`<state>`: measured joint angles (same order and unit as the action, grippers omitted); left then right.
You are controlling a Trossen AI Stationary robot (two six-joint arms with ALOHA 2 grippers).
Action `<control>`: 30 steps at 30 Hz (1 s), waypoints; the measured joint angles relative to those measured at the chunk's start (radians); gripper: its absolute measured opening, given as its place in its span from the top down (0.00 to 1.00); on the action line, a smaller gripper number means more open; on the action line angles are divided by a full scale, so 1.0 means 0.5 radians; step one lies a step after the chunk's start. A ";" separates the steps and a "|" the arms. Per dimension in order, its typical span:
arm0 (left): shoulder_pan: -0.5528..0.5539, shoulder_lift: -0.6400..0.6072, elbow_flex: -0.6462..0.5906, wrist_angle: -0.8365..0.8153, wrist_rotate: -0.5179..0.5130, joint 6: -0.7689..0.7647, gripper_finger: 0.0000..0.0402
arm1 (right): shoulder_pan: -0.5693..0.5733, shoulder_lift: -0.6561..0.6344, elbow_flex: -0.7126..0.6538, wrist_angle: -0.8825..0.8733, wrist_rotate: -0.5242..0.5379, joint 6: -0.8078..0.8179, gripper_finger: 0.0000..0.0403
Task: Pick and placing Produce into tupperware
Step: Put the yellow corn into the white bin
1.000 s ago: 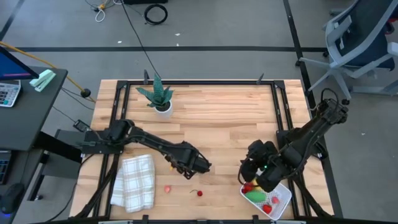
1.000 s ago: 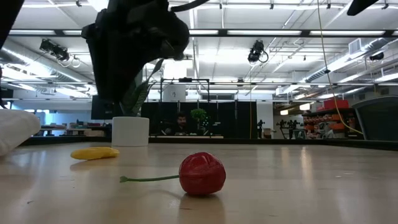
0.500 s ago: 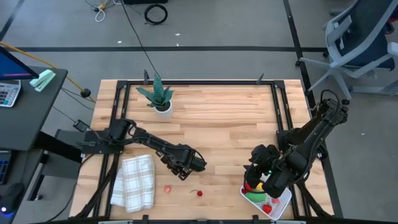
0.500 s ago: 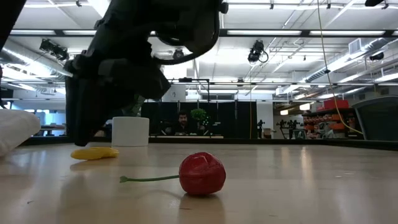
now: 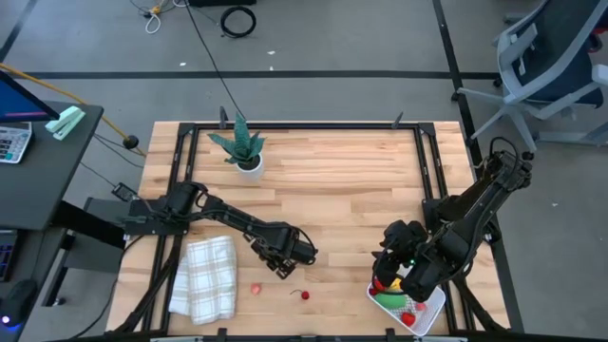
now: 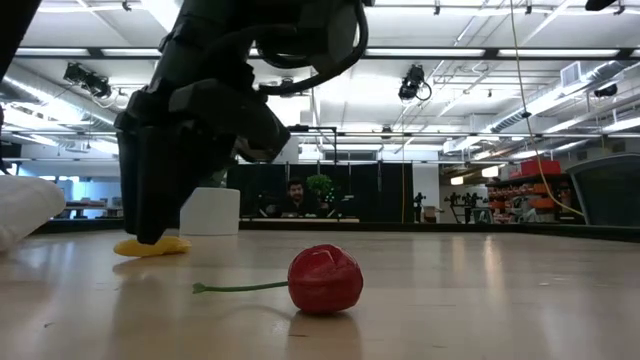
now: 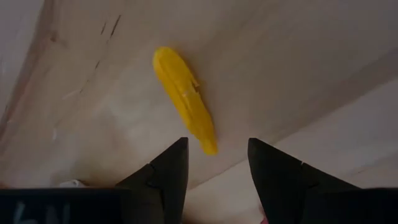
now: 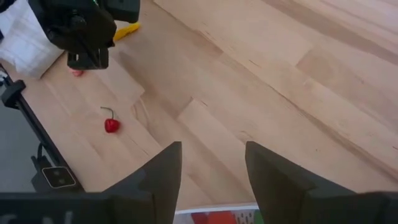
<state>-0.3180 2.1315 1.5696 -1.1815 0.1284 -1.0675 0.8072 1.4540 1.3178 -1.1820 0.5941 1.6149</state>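
A yellow oblong toy piece lies flat on the wood; the low view shows it as the yellow piece. My left gripper hangs open just above it, pointing down, one finger on either side of its near tip and apart from it; the left gripper is left of the table's middle. A red cherry with a green stem, the cherry, and a small pink piece lie nearer the near edge. My right gripper is open over the white tupperware, which holds green, yellow and red pieces.
A folded white checked cloth lies at the near left. A spiky green plant in a white pot stands far left; its pot shows behind the yellow piece. Bare wood spans the table's middle.
My left gripper has moved a little toward the table's left and come down over the yellow piece. My right gripper has shifted toward the near edge, over the tupperware, then kept still. The produce on the table has not moved.
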 joint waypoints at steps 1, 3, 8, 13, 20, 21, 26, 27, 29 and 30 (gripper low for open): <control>0.000 0.000 -0.003 0.010 0.000 0.010 0.57 | 0.000 0.000 0.000 -0.001 0.002 0.020 0.54; 0.000 -0.001 -0.029 0.051 0.000 0.013 0.57 | 0.000 0.000 0.000 0.000 0.024 0.066 0.54; 0.000 -0.012 -0.141 0.154 0.010 0.038 0.57 | -0.001 0.000 0.000 0.001 0.092 0.137 0.54; 0.001 -0.014 -0.161 0.185 0.015 0.060 0.62 | -0.008 0.000 0.000 0.001 0.105 0.136 0.55; 0.002 -0.009 -0.140 0.256 0.004 0.117 0.81 | -0.040 0.001 0.000 0.002 0.106 0.137 0.55; 0.002 -0.009 -0.140 0.263 0.005 0.118 0.84 | -0.045 0.001 0.000 0.002 0.107 0.137 0.55; 0.002 -0.009 -0.140 0.268 -0.001 0.118 0.98 | -0.069 0.001 0.000 0.002 0.109 0.137 0.55; 0.002 -0.009 -0.140 0.268 -0.002 0.118 0.98 | -0.072 0.001 0.000 0.002 0.110 0.137 0.55; 0.002 -0.008 -0.140 0.267 -0.005 0.119 0.97 | -0.081 0.001 0.000 0.002 0.110 0.137 0.55; 0.002 -0.008 -0.140 0.267 -0.007 0.120 0.96 | -0.081 0.001 0.000 0.002 0.110 0.137 0.55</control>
<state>-0.3168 2.1274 1.4994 -1.0477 0.1251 -1.0077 0.7666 1.4544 1.3178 -1.1809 0.6491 1.6833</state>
